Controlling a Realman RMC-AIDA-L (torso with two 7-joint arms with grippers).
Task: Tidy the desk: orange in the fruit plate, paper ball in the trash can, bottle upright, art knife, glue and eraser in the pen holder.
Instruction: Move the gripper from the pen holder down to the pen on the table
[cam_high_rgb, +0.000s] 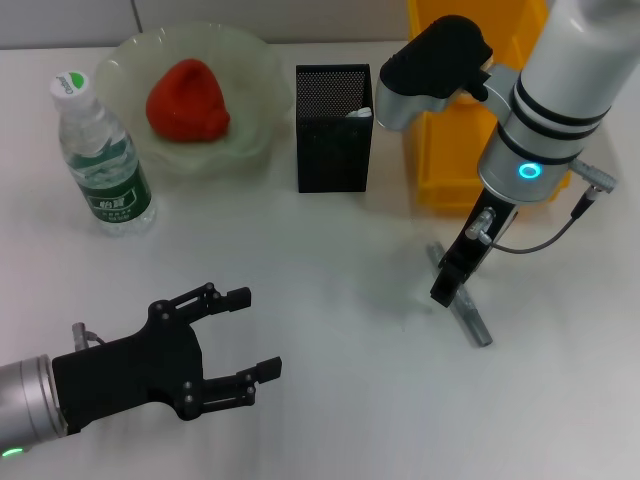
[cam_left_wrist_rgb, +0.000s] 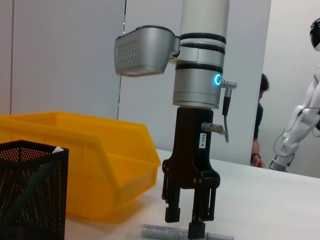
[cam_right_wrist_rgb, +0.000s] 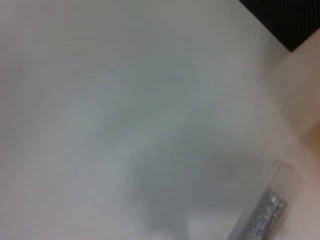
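Note:
My right gripper (cam_high_rgb: 452, 287) stands upright over the grey art knife (cam_high_rgb: 468, 312) on the table right of centre. In the left wrist view its fingers (cam_left_wrist_rgb: 196, 227) are apart, down at the silvery knife (cam_left_wrist_rgb: 160, 231), one in front of it. The knife's end (cam_right_wrist_rgb: 265, 215) also shows in the right wrist view. The reddish orange (cam_high_rgb: 187, 100) lies in the pale green fruit plate (cam_high_rgb: 255, 60). The bottle (cam_high_rgb: 100, 150) stands upright at far left. The black mesh pen holder (cam_high_rgb: 333, 125) holds something white. My left gripper (cam_high_rgb: 257, 333) rests open at front left. Paper ball, glue and eraser are out of view.
A yellow bin (cam_high_rgb: 455, 150) stands right behind my right arm, next to the pen holder (cam_left_wrist_rgb: 30, 190). In the left wrist view a person (cam_left_wrist_rgb: 259, 125) and a white robot (cam_left_wrist_rgb: 300, 125) stand beyond the table's far edge.

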